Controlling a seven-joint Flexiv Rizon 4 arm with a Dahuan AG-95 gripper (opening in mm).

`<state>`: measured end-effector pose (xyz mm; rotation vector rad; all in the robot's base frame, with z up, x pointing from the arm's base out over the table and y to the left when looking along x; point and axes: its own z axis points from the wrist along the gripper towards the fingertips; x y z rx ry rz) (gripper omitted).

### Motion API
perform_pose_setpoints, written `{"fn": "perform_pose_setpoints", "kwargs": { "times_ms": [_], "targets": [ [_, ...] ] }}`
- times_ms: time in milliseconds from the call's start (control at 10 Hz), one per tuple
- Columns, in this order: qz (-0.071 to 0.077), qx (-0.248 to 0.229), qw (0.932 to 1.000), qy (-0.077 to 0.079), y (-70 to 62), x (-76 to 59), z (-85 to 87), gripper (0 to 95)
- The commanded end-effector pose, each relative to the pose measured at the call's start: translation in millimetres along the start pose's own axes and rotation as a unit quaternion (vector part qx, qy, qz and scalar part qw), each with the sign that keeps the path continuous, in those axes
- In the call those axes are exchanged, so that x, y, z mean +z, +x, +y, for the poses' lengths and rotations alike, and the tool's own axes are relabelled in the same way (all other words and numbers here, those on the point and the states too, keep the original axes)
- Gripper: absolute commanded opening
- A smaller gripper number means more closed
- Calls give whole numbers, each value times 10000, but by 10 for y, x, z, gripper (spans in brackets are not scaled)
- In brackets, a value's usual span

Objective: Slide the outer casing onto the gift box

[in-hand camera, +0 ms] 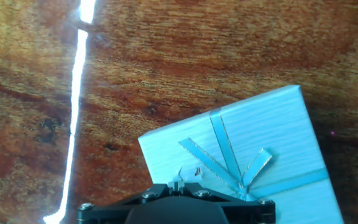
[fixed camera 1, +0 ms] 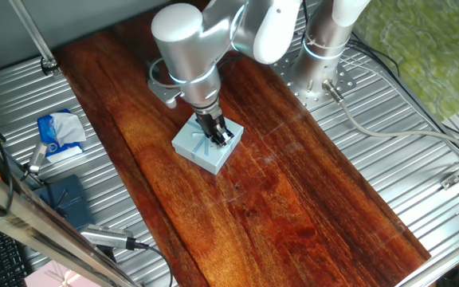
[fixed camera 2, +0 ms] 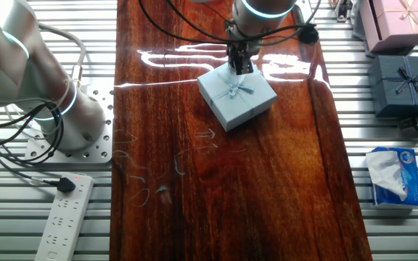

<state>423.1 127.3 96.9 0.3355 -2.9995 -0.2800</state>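
The outer casing, a pale-blue square sleeve with a light-blue ribbon bow, lies flat on the wooden tabletop. It also shows in the other fixed view and in the hand view. My gripper points straight down at the casing's top near one edge, also seen in the other fixed view. In the hand view the gripper has its fingertips pressed together, with nothing visible between them. The gift box with the tan insert is not visible in any view.
A pink box, a dark navy box and a tissue pack sit on the metal table beside the wooden board. A second arm's base and a power strip are on the other side.
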Motion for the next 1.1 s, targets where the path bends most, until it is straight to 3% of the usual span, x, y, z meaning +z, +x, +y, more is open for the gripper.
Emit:
{"fn": "perform_pose_setpoints", "kwargs": {
  "times_ms": [100, 200, 500, 1100],
  "targets": [
    [55, -36, 9997, 249, 12, -96, 12, 0],
    [113, -41, 9985, 532, 4, -172, 21, 0],
    [159, 70, 9968, 783, -69, -404, 22, 0],
    [127, 112, 9965, 815, -99, -483, 32, 0]
  ]
}}
